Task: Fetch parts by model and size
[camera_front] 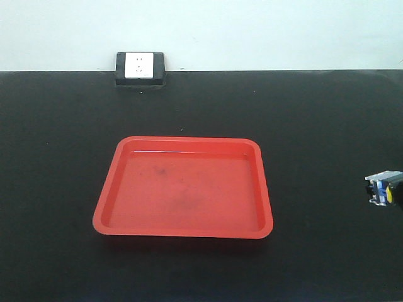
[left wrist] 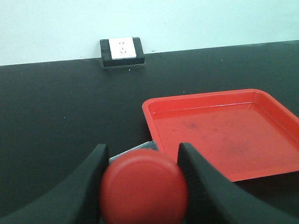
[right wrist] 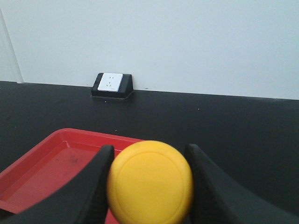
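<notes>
red switch (left wrist: 144, 189) is pinched between the left gripper's (left wrist: 142, 156) two black fingers (left wrist: 91, 186). its mushroom cap faces the wrist cam and fills the gap, with a sliver of its grey-blue base (left wrist: 133, 153) poking out behind. yellow switch (right wrist: 149, 182) is the same deal in the right gripper (right wrist: 149, 151): jaws closed in on it from both sides, cap toward the lens.

moving outward, the red tray (left wrist: 196, 100) sits just ahead and to the right of the left gripper, its near-left corner close to the inner finger. everything left of that is bare black table (left wrist: 56, 116). from the right wrist cam the tray is down to the left, its rim passing behind the yellow cap, and there's open table off to the right.

in the front view the yellow switch shows up at the far right edge, well apart from the tray's right rim. a socket box (camera_front: 140, 67) sits at the table's back edge against the pale wall (camera_front: 252, 31), well clear of the tray.

both grippers point toward that back wall, fingers level side to side.
</notes>
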### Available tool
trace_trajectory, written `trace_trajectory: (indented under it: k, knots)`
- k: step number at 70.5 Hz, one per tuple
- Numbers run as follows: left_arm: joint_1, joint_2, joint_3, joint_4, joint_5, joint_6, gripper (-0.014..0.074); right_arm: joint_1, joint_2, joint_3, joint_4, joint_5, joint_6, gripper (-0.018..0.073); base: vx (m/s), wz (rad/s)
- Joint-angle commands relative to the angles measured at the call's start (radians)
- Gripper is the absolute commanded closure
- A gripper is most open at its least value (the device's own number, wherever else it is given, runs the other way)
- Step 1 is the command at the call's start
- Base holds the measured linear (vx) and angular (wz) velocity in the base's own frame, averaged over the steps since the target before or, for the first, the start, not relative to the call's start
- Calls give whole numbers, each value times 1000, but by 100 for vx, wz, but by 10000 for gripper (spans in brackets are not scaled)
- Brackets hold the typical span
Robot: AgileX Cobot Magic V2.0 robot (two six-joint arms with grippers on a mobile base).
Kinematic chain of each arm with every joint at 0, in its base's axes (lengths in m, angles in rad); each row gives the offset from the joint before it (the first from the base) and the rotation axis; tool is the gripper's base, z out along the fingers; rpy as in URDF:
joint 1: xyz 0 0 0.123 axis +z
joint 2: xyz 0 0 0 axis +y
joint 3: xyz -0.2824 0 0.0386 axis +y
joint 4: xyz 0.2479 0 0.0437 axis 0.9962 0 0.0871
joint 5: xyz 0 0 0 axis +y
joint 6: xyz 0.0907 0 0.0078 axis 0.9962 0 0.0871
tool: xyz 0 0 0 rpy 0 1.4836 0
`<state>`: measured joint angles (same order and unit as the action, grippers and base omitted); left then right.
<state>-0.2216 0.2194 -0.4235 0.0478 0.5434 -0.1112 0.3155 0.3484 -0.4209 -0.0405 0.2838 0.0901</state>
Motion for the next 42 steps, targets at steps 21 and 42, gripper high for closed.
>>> trace_trajectory:
  k: [21,42]
  knots:
    - [-6,13,-24,0,-78,-1,603,-4,10,-32,-5,-82,-6,567,0,0]
    - [-6,13,-24,0,-78,-1,603,-4,10,-32,-5,-82,-6,567,0,0]
